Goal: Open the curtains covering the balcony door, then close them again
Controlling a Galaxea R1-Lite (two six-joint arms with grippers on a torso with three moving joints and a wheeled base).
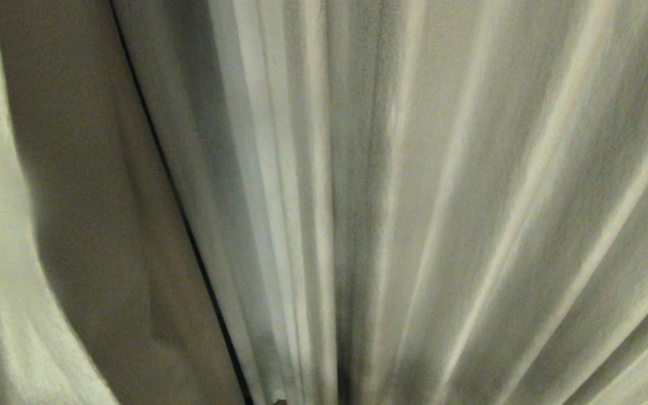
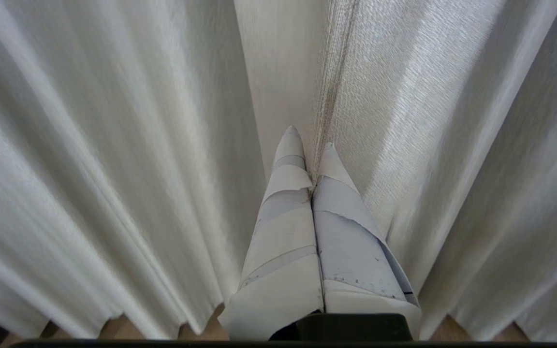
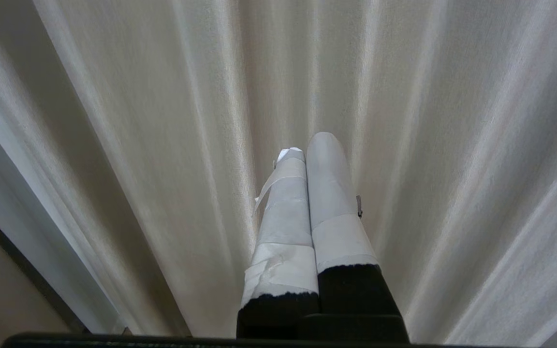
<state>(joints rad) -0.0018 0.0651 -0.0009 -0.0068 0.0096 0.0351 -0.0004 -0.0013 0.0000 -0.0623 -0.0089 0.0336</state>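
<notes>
The curtains (image 1: pixel 442 197) fill the head view as pale cream pleated fabric, drawn across, with a thin dark line (image 1: pixel 178 208) between two panels; neither gripper shows there. In the left wrist view my left gripper (image 2: pixel 310 140) is shut, its taped fingers pressed together and pointing at the curtains (image 2: pixel 114 145). A stitched vertical hem (image 2: pixel 334 72) runs down between its fingers, which pinch it. My right gripper (image 3: pixel 310 145) is also shut, with nothing between its taped fingers, close to the curtains (image 3: pixel 452 145).
Brown floor (image 2: pixel 114 331) shows under the curtains' lower edge in the left wrist view. A white frame strip (image 3: pixel 12 208) and a beige surface (image 3: pixel 3 290) lie beside the fabric in the right wrist view.
</notes>
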